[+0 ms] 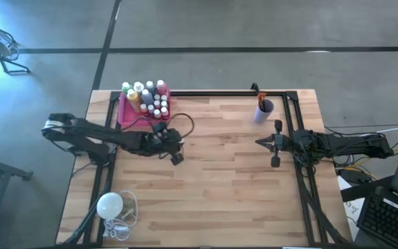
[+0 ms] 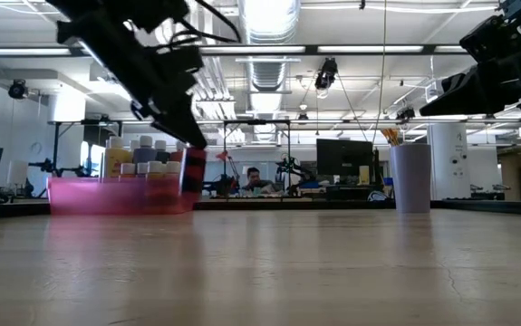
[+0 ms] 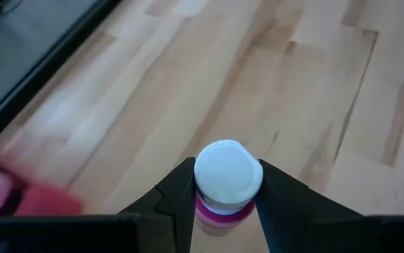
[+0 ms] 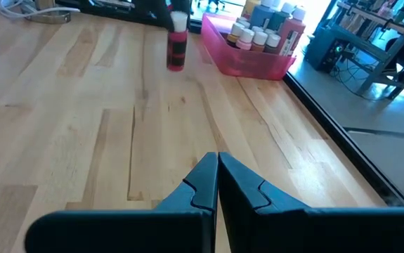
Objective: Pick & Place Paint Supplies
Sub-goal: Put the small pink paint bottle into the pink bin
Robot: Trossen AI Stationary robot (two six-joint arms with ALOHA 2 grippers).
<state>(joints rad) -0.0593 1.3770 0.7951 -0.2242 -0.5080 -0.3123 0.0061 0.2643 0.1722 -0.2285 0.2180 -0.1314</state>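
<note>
The left gripper (image 1: 176, 153), just left of centre in the overhead frame, has its two dark fingers (image 3: 177, 200) clamped on either side of a small pink paint bottle with a white cap (image 3: 227, 179), carried above the pale wooden worktop (image 1: 219, 187). In the level view that bottle (image 2: 192, 170) hangs clear of the worktop, just right of the translucent pink tray (image 2: 115, 195). The tray (image 1: 124, 114) sits at upper left overhead, packed with white-capped paint bottles (image 1: 150, 97). At upper right stands a pale lilac cup (image 1: 264, 111) with thin brushes (image 1: 259, 97) poking out. The right gripper (image 1: 268, 143) waits at centre right, fingers (image 4: 237, 183) pressed together on nothing. A white round bulb (image 1: 110, 205) lies at lower left.
</note>
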